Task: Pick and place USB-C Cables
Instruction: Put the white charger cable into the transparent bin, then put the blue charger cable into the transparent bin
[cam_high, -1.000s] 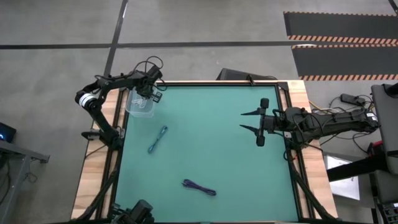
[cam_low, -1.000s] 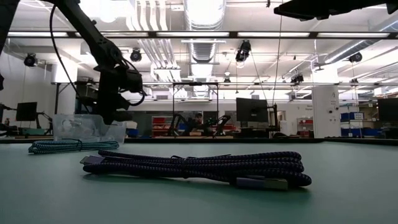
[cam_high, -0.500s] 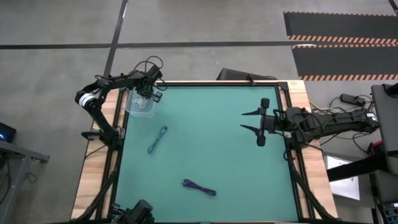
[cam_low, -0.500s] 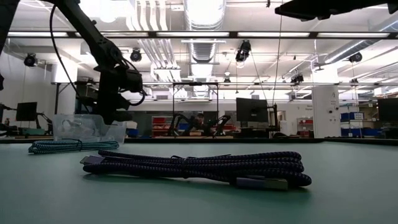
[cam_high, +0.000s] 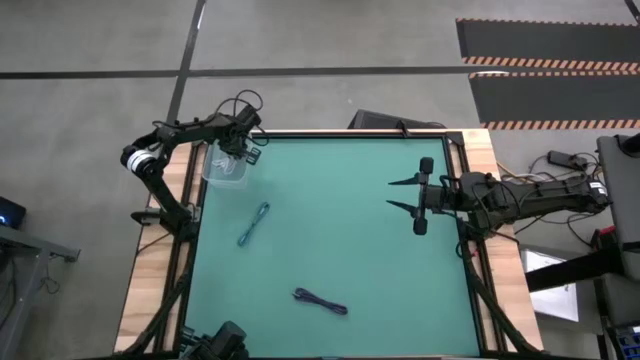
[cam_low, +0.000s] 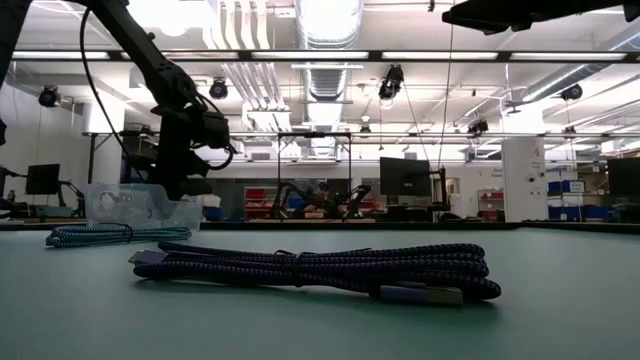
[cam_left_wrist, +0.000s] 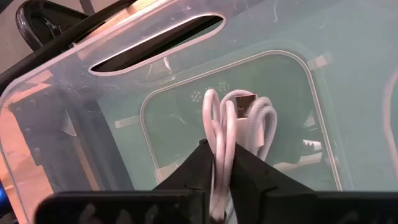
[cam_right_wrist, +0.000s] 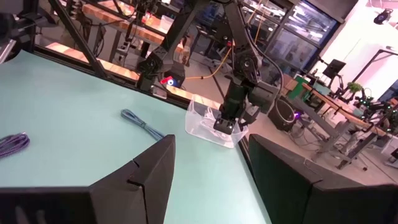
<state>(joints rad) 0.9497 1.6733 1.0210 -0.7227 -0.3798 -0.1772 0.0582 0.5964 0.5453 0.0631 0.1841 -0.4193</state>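
Note:
My left gripper (cam_high: 238, 152) hangs over a clear plastic bin (cam_high: 220, 170) at the table's far left corner, pointing steeply down into it. It is shut on a white USB-C cable bundle (cam_left_wrist: 239, 121). A teal cable (cam_high: 254, 224) lies on the green table toward the near side of the bin. A dark purple cable (cam_high: 320, 301) lies close to the near edge. My right gripper (cam_high: 389, 194) waits open and level at mid-right, high above the table, touching nothing. My left gripper pinches the white bundle's strands (cam_left_wrist: 222, 155) between its two fingers (cam_left_wrist: 198, 169), coming from above and slanting down into the bin. The loops and a connector (cam_left_wrist: 247, 99) hang below the fingers inside the bin. I cannot tell whether they rest on its floor.
The bin's clear wall with a slot handle (cam_left_wrist: 155, 37) stands just beyond my left fingers. In the low view the purple cable (cam_low: 310, 268) lies nearest, with the teal cable (cam_low: 95, 235) and bin (cam_low: 140, 205) behind. Wide bare green table lies between the two arms.

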